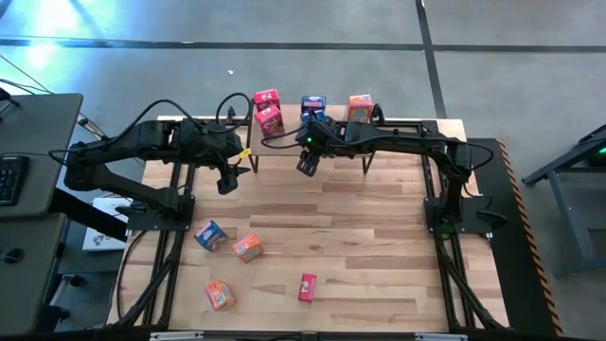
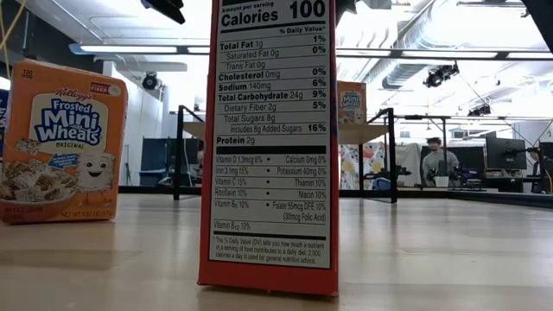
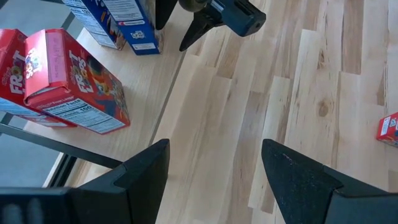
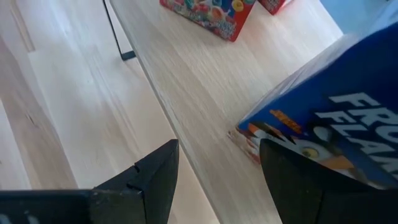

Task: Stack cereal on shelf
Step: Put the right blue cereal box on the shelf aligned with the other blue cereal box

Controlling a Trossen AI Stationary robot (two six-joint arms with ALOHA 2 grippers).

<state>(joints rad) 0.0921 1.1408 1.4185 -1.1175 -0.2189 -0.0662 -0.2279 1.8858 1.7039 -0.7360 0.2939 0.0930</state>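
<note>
A pale plank tabletop (image 1: 322, 237) carries a low shelf (image 1: 398, 133) along its far edge. On the shelf stand two red boxes (image 1: 268, 112), two blue boxes (image 1: 313, 106) and one orange box (image 1: 359, 107). Four boxes are left on the table near the front edge: a blue one (image 1: 210, 235), an orange one (image 1: 247, 248), another orange one (image 1: 220, 295) and a red one (image 1: 308, 287).

The right gripper (image 1: 307, 163) hangs at the shelf's front edge just below the blue boxes. Its jaws stand apart and hold nothing, though one blue box (image 4: 323, 124) sits close by one of its fingers (image 4: 292, 180), just beyond the tip. The left gripper (image 1: 227, 180) hangs off the shelf's left end; its jaws are also parted and empty, with the red boxes (image 3: 68, 81) ahead and to one side of its fingers (image 3: 149, 174).

The next move likely turns on the four loose boxes. All lie well behind both sets of jaws, toward the table's front. Three sit on the left arm's side, so the left gripper is nearer them. The loose blue box is the closest to it and stands upright, its sides slightly skewed to the planks. The red box stands about midway between the arms.
</note>
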